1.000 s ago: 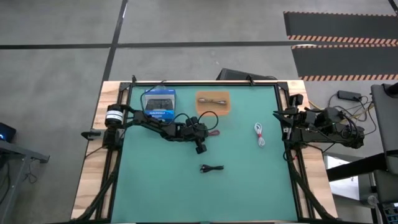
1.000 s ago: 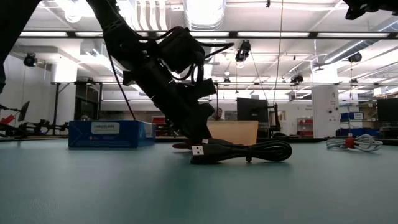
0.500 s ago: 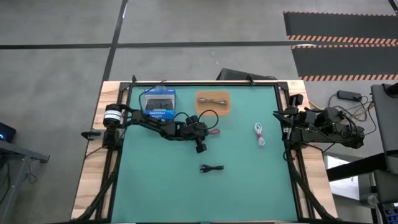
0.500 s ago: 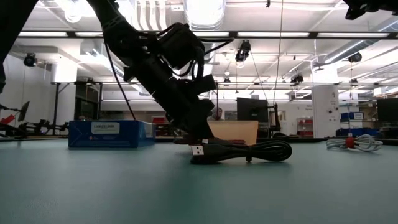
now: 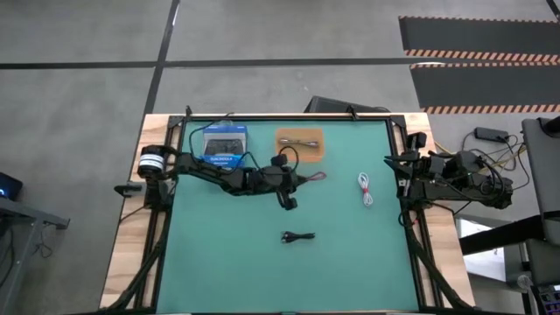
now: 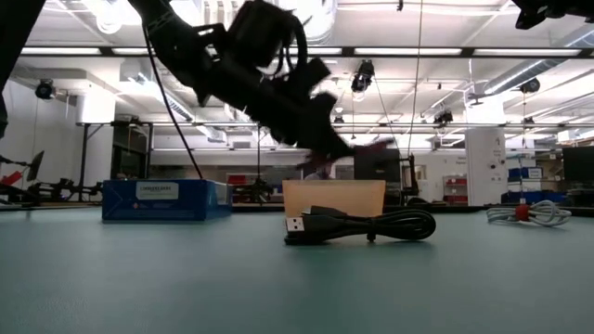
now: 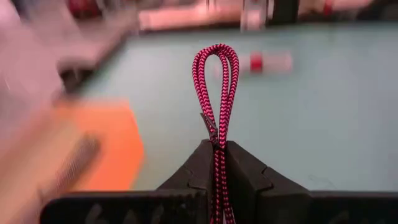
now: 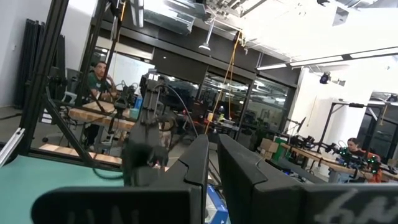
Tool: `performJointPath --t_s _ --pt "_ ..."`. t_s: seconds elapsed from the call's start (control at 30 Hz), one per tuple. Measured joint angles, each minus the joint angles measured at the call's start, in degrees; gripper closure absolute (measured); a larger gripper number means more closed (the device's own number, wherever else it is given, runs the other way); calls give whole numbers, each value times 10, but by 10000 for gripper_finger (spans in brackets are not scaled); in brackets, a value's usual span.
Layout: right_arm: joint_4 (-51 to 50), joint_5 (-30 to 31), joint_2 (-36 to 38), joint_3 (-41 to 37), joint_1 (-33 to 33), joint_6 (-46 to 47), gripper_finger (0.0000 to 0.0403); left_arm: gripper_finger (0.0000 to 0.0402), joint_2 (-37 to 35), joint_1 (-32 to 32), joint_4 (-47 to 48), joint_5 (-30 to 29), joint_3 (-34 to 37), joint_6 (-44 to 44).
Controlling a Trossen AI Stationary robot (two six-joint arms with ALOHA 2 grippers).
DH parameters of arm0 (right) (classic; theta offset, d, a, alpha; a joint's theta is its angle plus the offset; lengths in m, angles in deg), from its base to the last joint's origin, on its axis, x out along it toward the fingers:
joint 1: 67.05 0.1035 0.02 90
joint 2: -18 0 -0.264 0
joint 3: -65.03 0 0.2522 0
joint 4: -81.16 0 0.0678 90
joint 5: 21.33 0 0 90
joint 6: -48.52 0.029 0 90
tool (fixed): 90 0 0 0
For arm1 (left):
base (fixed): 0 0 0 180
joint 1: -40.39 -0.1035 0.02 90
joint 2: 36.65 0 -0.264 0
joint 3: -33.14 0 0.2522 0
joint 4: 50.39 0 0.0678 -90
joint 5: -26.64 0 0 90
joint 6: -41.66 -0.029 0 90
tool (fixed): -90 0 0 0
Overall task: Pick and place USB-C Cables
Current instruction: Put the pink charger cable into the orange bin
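My left gripper (image 5: 301,179) is shut on the red-pink cable (image 5: 314,177), held above the table near the orange tray (image 5: 300,153); in the low view the gripper (image 6: 336,151) is well off the surface. The grey cable (image 5: 300,141) lies in the tray. The white cable (image 5: 365,188) lies on the mat at the right. The black cable (image 5: 297,236) lies on the mat toward the near side. My right gripper (image 5: 398,166) waits shut at the table's right edge. My left gripper pinches the red-pink cable bundle (image 7: 217,142) between its two fingers (image 7: 199,163), which lie across it. One looped end (image 7: 216,68) sticks out ahead of the fingertips. The cable is lifted clear of the table.
A blue box (image 5: 224,146) stands at the far left of the mat, beside the left arm. The green mat (image 5: 350,262) is bare toward the near edge around the black cable. The tray also shows in the low view (image 6: 334,197), behind the black cable (image 6: 371,225).
My left gripper, shut on the red-pink cable, has risen from the mat and gone a little toward the table's right and far edges. The cable has been lifted clear of the mat with it.
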Motion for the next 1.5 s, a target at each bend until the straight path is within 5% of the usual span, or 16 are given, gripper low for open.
performJointPath --t_s 0.23,0.43,0.67,1.0,1.5 --pt "0 0 0 0 0 0 376 388 0 -17 -154 1 0 -96" --pt "0 0 0 0 0 0 376 388 0 -67 -174 6 -12 -121" --pt "0 0 0 0 0 0 376 388 -2 -155 -44 53 -50 -20" --pt "1 0 0 0 0 0 376 388 -1 -197 191 70 -155 -18" --pt "1 0 0 0 0 4 376 388 3 -208 274 115 -169 42"
